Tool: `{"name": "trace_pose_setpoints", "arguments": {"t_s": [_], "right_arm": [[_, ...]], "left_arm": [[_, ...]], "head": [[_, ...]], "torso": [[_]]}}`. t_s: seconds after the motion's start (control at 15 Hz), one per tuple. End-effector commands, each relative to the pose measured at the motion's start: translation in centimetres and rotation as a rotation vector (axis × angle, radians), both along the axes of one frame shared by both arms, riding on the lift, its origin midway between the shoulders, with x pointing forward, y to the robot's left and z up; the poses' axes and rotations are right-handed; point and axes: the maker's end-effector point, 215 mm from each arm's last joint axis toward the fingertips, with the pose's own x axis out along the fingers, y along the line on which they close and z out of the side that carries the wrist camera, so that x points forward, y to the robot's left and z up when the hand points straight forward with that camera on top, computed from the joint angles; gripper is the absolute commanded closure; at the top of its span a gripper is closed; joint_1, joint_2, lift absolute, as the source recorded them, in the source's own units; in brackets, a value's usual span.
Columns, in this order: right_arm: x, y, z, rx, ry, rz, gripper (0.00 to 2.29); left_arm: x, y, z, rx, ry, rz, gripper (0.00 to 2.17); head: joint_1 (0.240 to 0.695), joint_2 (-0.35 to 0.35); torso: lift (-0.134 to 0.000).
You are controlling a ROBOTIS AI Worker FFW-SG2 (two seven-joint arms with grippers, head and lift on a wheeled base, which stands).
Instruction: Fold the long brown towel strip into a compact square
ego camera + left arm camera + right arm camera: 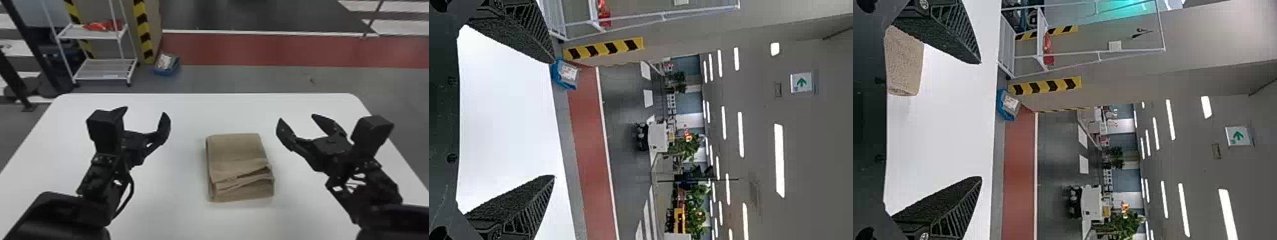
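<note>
The right pincer (pixel 297 117) is wide open with no cloth in it. With twelve o'clock pointing away from the robot, the brown towel (pixel 236 150) lies at about eight o'clock from it, down on the white surface (pixel 191 111). This pincer looks nearer to the towel. The left pincer (pixel 145 111) is wide open too, and from there the towel is at about four o'clock. The towel is a flat, folded stack, and it looks a bit longer from twelve to six than from side to side. Its six o'clock end has loose, slanted flaps. I think the folding is just about done, and maybe a soft pat is left. Those flaps could catch a finger. Past the surface, a blue bin (pixel 167 72) sits at eleven o'clock from the towel and a white rack (pixel 100 68) stands at ten.
</note>
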Motion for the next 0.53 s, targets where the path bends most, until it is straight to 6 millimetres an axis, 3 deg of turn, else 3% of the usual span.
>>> {"name": "trace_pose_setpoints", "arguments": {"t_s": [0.0,0.2,0.47], "right_arm": [[0.0,-0.1,0.1,0.007,-0.001,-0.003,0.05],[0.3,-0.5,0.2,0.013,-0.003,-0.014,0.05],[0.6,-0.9,0.2,0.019,-0.002,-0.020,0.05]], "left_arm": [[0.2,0.7,1.2,-0.012,-0.045,0.023,0.07],[0.3,1.1,2.7,-0.029,-0.135,0.029,0.07],[0.6,1.1,2.3,-0.038,-0.136,0.020,0.07]], "head": [[0.695,-0.008],[0.695,0.000],[0.692,-0.002]], "torso": [[-0.124],[-0.124],[-0.124]]}}
